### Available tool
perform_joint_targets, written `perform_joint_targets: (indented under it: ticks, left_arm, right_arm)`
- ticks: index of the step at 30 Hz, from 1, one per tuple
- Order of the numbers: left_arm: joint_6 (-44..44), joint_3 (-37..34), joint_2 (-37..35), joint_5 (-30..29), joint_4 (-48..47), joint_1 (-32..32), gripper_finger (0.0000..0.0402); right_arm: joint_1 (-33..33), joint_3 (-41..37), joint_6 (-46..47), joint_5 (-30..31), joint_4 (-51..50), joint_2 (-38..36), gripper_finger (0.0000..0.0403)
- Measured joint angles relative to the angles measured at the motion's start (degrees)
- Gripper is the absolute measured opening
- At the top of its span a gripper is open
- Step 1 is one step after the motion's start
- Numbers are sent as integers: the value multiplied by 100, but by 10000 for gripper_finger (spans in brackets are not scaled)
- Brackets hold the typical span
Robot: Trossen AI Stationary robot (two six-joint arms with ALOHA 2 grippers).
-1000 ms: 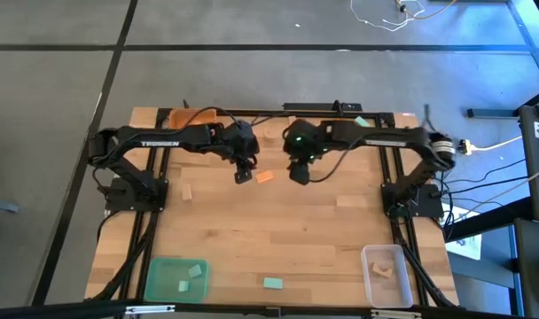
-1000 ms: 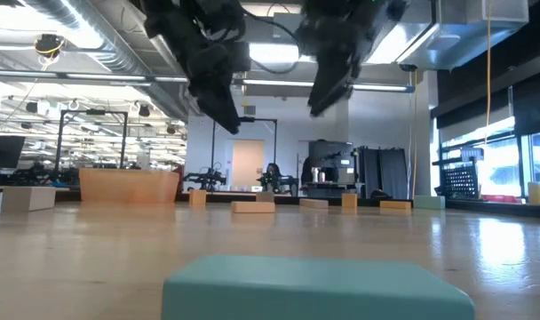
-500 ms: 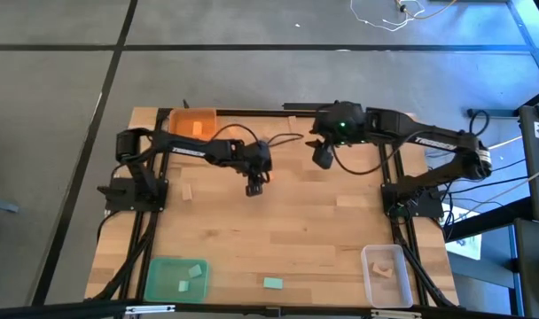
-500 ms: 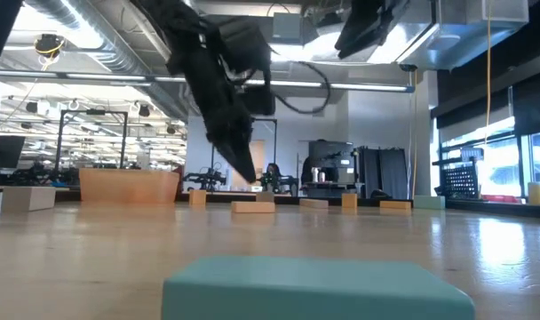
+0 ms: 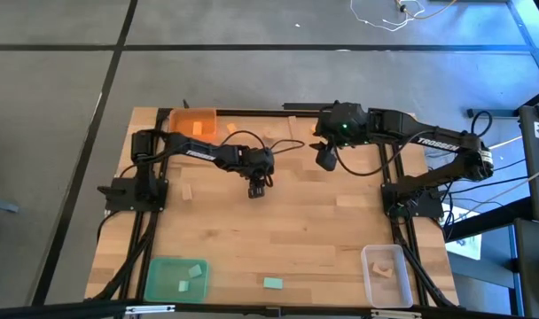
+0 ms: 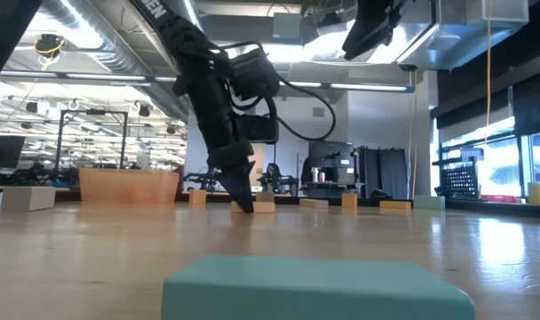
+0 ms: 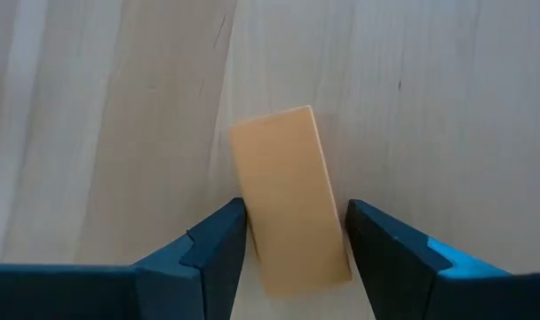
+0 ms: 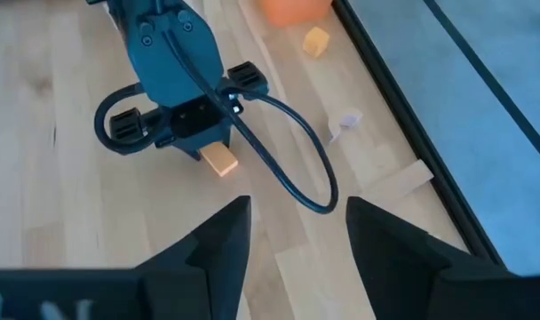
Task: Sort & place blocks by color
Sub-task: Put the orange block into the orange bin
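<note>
Near edge: small teal-green rectangular block (image 5: 272, 283) lying loose on the pale wooden table (image 5: 278, 230), between the green square tray (image 5: 154, 282) at near left and the clear square tray (image 5: 371, 276) at near right; unsorted so far.
Green tray: two teal blocks already inside, colour matched.
Clear tray: pale wood piece inside.
Mid table: left gripper (image 7: 295, 233) down at the surface, jaws spread, straddling the small orange rectangular block (image 7: 289, 199); block lying flat, slightly skewed between the fingers, not yet pinched by the look of it.
Likely aim: squeeze, lift, carry to the orange square tray (image 5: 193, 122) at far left.
Far right: right gripper (image 5: 325, 159) hanging high, jaws spread, nothing held; probably waiting clear.
</note>
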Motion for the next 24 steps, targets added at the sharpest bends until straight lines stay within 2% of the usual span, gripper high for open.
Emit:
perform_joint_targets:
  ticks: [5,7,10,14,18,24]
  left_arm:
    - [-73,4,137,22,-42,0,186]
    - [-75,0,144,22,-46,-13,169]
    - [-178,-8,71,18,-133,-17,123]
    - [-521,-26,-72,15,-211,-9,118]
    - [-670,-47,-486,-132,-380,24,118]
    - [-1062,-37,-1487,-890,-1115,205,118]
  right_arm:
    - [0,-1,0,-2,-1,1,187]
    - [0,-1,0,-4,0,2,187]
    - [0,-1,0,-9,1,2,187]
    - [0,-1,0,-7,2,2,187]
    - [0,-1,0,-7,4,2,187]
    - [0,-1,7,-10,3,2,187]
